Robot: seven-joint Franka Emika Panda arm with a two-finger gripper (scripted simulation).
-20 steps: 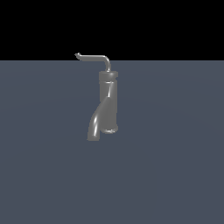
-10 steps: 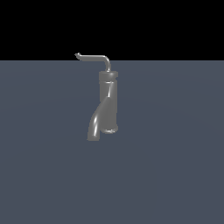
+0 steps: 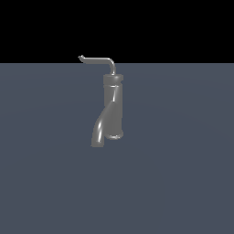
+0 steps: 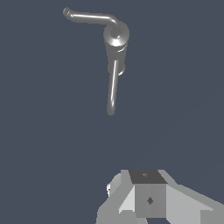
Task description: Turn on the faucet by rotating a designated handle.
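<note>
The faucet (image 3: 113,105) is glossy grey metal, an upright cylinder with a thick spout curving down toward the exterior view's left. The handle (image 3: 98,59) is a thin bent rod on top, reaching to the exterior view's left and ending in a small upturned tip. In the wrist view I look down on the faucet (image 4: 116,37), with the handle (image 4: 89,17) and the spout (image 4: 113,89) both showing. My gripper (image 4: 146,176) shows only in the wrist view, well apart from the faucet. Its fingers look pressed together with nothing between them. It is out of the exterior view.
The faucet stands on a flat blue-grey surface (image 3: 183,173) that fills the wrist view's background and most of the exterior view. A black background lies beyond the surface's far edge.
</note>
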